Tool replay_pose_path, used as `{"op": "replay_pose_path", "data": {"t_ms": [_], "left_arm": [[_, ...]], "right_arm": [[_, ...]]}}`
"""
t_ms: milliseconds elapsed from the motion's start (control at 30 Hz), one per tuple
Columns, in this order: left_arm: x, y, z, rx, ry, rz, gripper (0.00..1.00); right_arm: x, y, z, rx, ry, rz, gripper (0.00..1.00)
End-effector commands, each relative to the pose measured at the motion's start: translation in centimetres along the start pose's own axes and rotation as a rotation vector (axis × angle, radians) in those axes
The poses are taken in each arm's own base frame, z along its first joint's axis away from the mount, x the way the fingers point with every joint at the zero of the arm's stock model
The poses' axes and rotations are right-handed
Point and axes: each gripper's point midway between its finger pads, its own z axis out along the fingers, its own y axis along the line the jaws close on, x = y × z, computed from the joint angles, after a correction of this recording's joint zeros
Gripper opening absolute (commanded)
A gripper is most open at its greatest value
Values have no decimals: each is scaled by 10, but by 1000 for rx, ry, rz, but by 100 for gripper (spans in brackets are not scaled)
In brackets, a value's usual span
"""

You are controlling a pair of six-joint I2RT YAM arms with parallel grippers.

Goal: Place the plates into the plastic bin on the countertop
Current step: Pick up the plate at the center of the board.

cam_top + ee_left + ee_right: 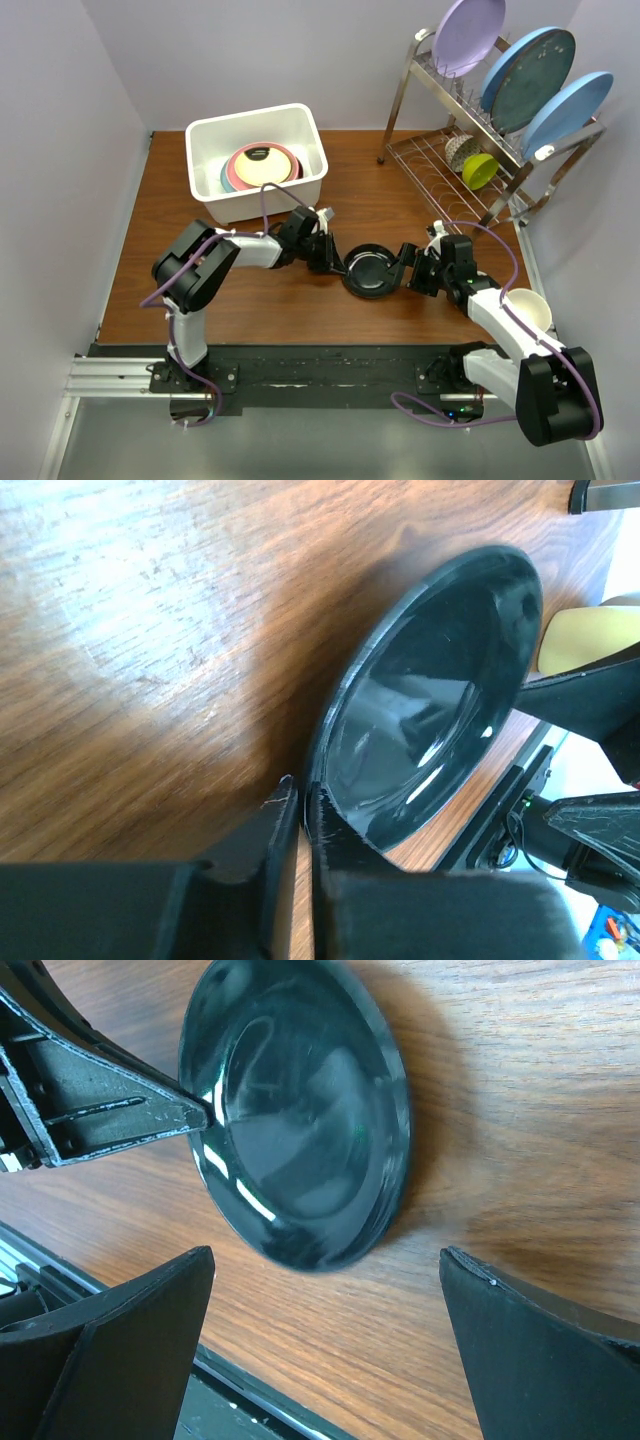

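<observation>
A dark glossy plate (pixel 372 270) lies on the brown wood countertop (pixel 250 290) between my two grippers. My left gripper (pixel 335 262) is shut on its left rim; in the left wrist view the fingers (pixel 300 790) pinch the rim of the plate (pixel 430 700). My right gripper (pixel 405 270) is open just right of the plate, not touching it. In the right wrist view it (pixel 325 1260) stands wide open before the plate (pixel 300 1110). The white plastic bin (pixel 250 112) at the back left holds a stack of plates (pixel 262 165), pink, maroon-rimmed and pale blue.
A chrome wire rack (pixel 440 165) at the back right holds upright lilac (pixel 468 35) and blue (pixel 528 65) plates and a yellow-green cup (pixel 480 170). A cream bowl (pixel 528 308) sits by my right arm. The black rail (pixel 330 365) runs along the near edge.
</observation>
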Motion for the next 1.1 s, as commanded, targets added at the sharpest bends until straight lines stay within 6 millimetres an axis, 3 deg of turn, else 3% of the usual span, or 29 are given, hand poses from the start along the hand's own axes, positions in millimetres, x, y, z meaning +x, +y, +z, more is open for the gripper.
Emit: {"op": "replay_pose_path", "data": {"t_ms": [0, 67, 433, 867, 1067], "left_arm": [[10, 13, 3, -31, 24, -26, 5], [11, 12, 3, -31, 23, -26, 0], [3, 2, -8, -30, 0, -6, 0], [-26, -34, -42, -16, -96, 55, 0], [-30, -37, -58, -36, -106, 58, 0]], "right_arm": [[0, 2, 0, -14, 2, -22, 99], [1, 2, 0, -13, 4, -21, 99], [0, 6, -2, -31, 0, -17, 99], [-7, 23, -7, -113, -41, -9, 99], [-8, 29, -7, -147, -47, -4, 99]]}}
